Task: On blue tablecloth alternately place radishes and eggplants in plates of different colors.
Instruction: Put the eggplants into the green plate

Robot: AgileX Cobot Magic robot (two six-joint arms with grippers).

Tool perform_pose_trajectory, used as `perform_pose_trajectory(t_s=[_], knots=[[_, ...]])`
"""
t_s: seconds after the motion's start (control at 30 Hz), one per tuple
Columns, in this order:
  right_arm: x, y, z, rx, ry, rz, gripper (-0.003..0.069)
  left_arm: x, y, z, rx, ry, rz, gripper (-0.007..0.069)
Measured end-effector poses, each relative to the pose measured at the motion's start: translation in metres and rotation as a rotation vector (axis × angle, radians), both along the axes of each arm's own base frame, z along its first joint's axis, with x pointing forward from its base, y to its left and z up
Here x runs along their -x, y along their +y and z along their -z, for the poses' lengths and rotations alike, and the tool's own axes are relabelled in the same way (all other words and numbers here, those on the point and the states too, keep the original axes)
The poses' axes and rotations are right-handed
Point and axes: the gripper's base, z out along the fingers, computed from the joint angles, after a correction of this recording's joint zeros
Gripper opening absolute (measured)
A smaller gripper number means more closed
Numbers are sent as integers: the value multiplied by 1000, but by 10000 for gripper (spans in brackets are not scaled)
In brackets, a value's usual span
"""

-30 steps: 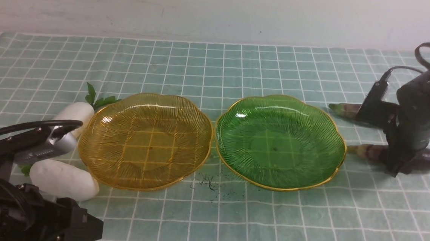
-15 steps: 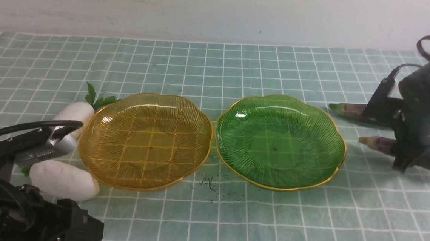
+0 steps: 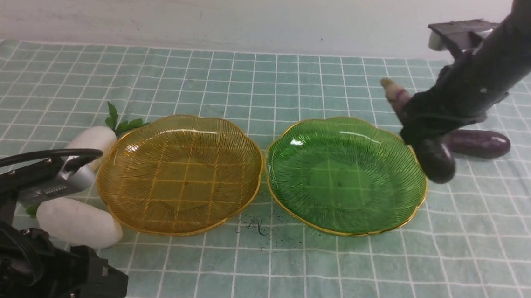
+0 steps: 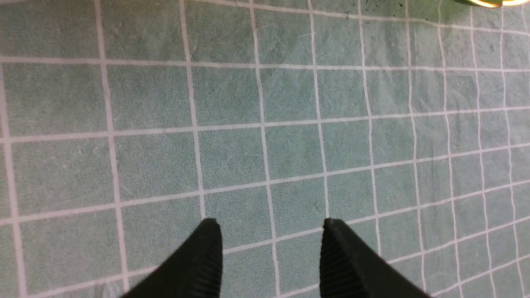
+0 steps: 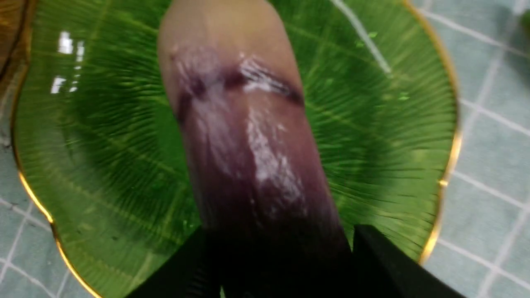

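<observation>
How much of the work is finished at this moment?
Done: nothing, the yellow plate and green plate are both empty. In hand: the right jaws hold the first eggplant above the green plate. Left: the far radish, the near radish and the second eggplant lie on the cloth.

this is looking like a robot test bench in a lab rather than a home kitchen. a blue tablecloth (image 3: 257,270) with a white grid is covering the whole work surface, and a bare whitish wall (image 3: 210,9) is running along 12 o'clock. a black robot left arm (image 3: 28,263) is reaching in at 8 o'clock and a right arm (image 3: 486,66) at 2 o'clock, both trailing exposed cables. two gold-rimmed plates (image 3: 149,206) are sitting at the centre as props, with radishes (image 3: 78,222) lying straight on the cloth at 9 o'clock and an eggplant (image 3: 478,143) at 3 o'clock.
</observation>
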Motion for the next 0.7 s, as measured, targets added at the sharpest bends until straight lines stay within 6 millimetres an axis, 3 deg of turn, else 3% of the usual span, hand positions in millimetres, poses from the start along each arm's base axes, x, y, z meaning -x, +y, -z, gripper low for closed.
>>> perform_pose_trajectory(t_s=[0.2, 0.33, 0.53, 0.7], knots=[[-11, 20, 29, -8, -7, -5, 377, 0, 0, 0, -1, -3, -3, 300], [-16, 23, 36, -26, -17, 47, 448, -1, 0, 0, -3, -9, -7, 300], [-20, 20, 27, -11, -26, 107, 638, -2, 1, 0, -5, -16, -12, 300], [-25, 13, 11, 85, -73, 88, 665, -2, 1, 0, -5, -16, -12, 300]])
